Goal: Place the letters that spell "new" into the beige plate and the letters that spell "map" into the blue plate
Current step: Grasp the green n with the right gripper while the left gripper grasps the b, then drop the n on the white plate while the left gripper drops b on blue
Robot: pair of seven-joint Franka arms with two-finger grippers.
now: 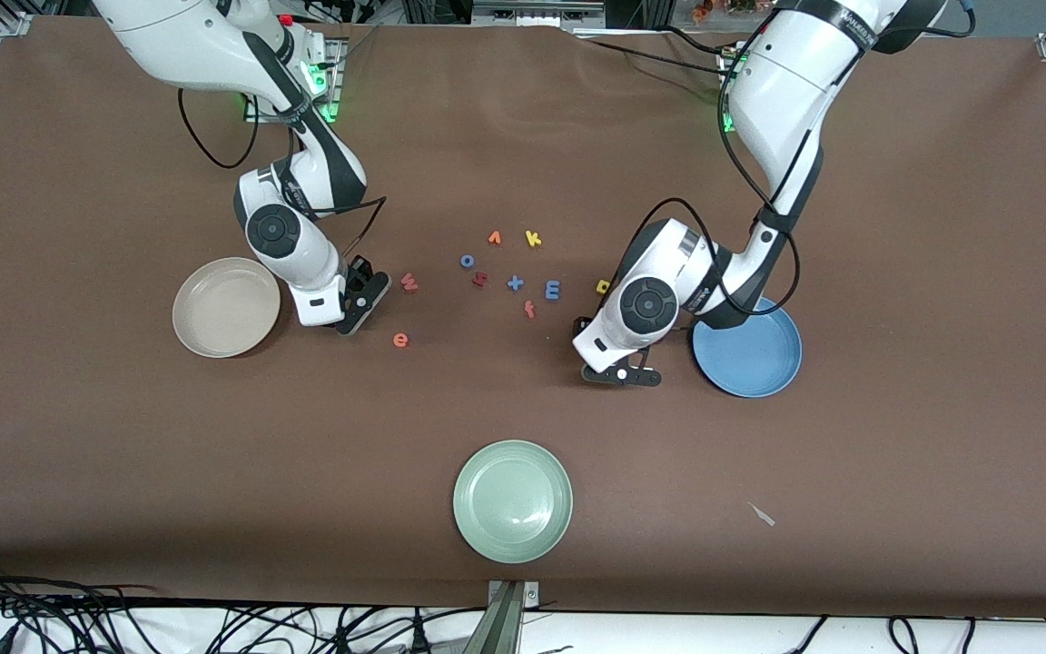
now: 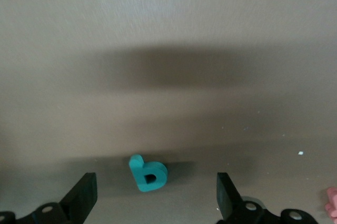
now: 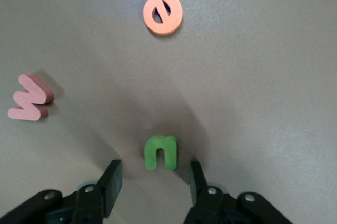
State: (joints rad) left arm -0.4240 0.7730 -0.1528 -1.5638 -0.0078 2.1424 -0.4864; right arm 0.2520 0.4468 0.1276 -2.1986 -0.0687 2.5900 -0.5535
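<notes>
My right gripper (image 3: 154, 184) is low over the table beside the beige plate (image 1: 226, 306), its fingers partly drawn in but open. The green "n" (image 3: 161, 152) lies just ahead of the fingertips, untouched. The pinkish-red "w" (image 1: 409, 282) and orange "e" (image 1: 400, 340) lie close by. My left gripper (image 2: 155, 200) is open and low beside the blue plate (image 1: 746, 350), with the teal "p" (image 2: 148, 174) lying between its fingers, untouched. The blue "m" (image 1: 553, 290) and yellow "a" (image 1: 603, 287) rest between the arms. The front view hides the "n" and "p" under the hands.
Other letters lie mid-table: a blue "o" (image 1: 467, 261), an orange "v" (image 1: 494, 238), a yellow "k" (image 1: 533, 239), a red-orange "f" (image 1: 529, 310) and a blue plus (image 1: 515, 283). A pale green plate (image 1: 512, 500) sits nearest the front camera.
</notes>
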